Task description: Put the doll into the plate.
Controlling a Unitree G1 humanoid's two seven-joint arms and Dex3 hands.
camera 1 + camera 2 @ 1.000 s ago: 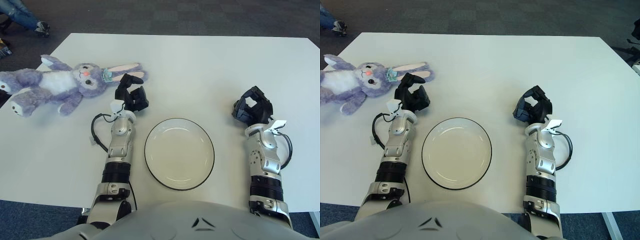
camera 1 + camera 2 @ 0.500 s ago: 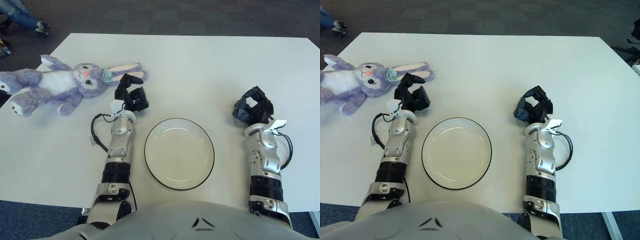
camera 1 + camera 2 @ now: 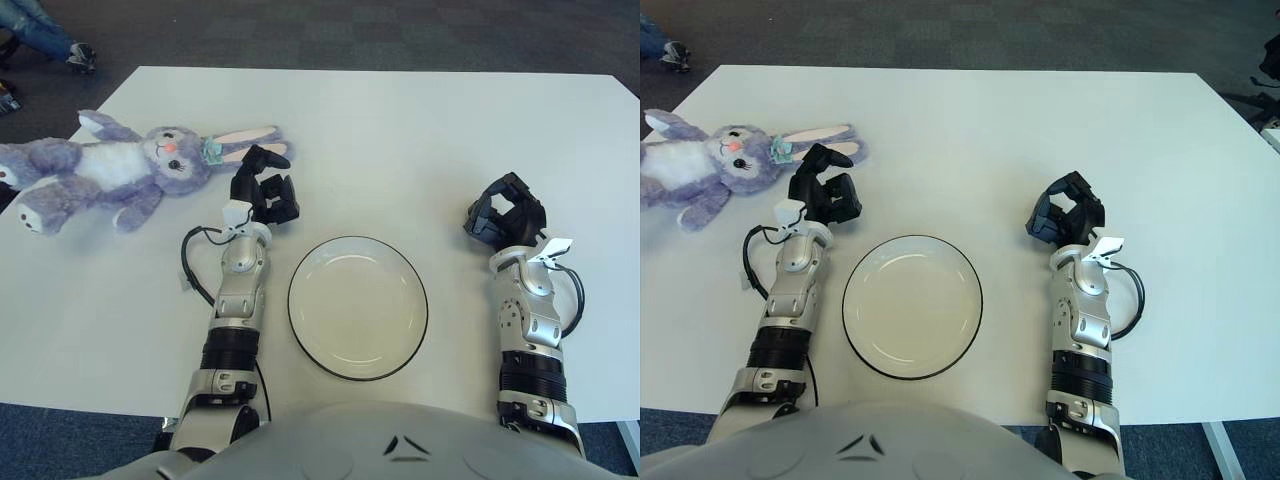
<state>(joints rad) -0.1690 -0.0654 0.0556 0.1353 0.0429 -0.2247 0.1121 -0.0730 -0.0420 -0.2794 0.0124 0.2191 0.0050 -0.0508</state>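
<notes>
Beside round glossy plate (image 3: 358, 306), fuzzy purple doll (image 3: 120, 172).

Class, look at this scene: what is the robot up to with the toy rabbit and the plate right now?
Nothing is held yet. The doll, a purple rabbit, lies on its back at the table's far left. The left hand hovers just beside its long ears, fingers curled. The plate sits bare between the two arms. The right hand shows to the right of the plate, fingers loosely curled and holding nothing.

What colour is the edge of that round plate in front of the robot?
The white round plate has a thin black rim, clearest in the left eye view.
</notes>
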